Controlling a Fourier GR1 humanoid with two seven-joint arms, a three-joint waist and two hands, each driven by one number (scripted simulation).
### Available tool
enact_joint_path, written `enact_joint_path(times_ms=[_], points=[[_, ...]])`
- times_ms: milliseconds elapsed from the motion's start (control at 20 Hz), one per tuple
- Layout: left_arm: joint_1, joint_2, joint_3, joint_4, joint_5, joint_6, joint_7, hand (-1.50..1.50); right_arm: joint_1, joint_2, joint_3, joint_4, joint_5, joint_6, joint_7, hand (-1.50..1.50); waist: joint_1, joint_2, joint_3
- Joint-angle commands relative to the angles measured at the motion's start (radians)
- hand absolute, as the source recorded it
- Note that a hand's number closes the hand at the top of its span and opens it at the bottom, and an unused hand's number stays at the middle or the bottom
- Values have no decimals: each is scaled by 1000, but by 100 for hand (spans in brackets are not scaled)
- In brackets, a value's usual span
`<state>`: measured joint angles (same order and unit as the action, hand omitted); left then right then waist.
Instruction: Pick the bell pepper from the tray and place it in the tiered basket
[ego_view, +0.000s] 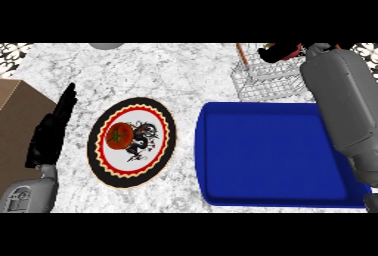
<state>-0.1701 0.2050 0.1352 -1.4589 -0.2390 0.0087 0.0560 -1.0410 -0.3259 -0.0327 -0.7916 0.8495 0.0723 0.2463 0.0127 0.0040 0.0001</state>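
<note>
The pepper (289, 50) showed only as a red sliver under the dark fingers of the right hand (275, 50), over the top of the basket (258, 75). So little of it was visible that neither its long axis nor its heading could be told. The fingers seemed curled about it, though how they closed could not be made out clearly. The right forearm (343, 105) ran from the lower right edge up across the tray (273, 155), hiding the tray's far right rim and part of the basket.

The blue tray lay just below the basket, well below the right fingers, with nothing showing on its bare floor. The wire basket stood at the counter's far side, an orange rod at its left corner.

Left of the tray sat a plate (133, 142) with a red and black rim, holding a tomato (119, 136) on its left half. The left hand (53, 130) rested beside the plate, fingers straight and pressed together, pointing away. A brown box (18, 125) lay under that hand.
</note>
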Motion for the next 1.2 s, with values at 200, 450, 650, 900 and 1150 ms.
enact_joint_path(times_ms=[200, 450, 650, 900, 1150], points=[[18, -7, -15, -80, -2, -8, 57, 0, 28, 13, -109, 19, -89, -88, -80, -150, -1, -3, 0], [52, -7, 1, -28, -11, 8, -23, 0, 26, 17, -168, -30, -148, -136, -96, -150, -4, -3, 0], [76, -14, -7, -83, -4, -2, 22, 0, 43, -29, -205, -100, -172, -162, -95, -150, -8, -6, 0], [18, 4, 19, 8, 5, -8, -2, 0, 82, -130, -282, -250, -271, 13, 71, -150, -36, -12, -1], [65, -4, 13, -36, -1, -2, -1, 0, 199, -264, -409, -261, -409, 163, 39, -150, -32, -11, 0]])
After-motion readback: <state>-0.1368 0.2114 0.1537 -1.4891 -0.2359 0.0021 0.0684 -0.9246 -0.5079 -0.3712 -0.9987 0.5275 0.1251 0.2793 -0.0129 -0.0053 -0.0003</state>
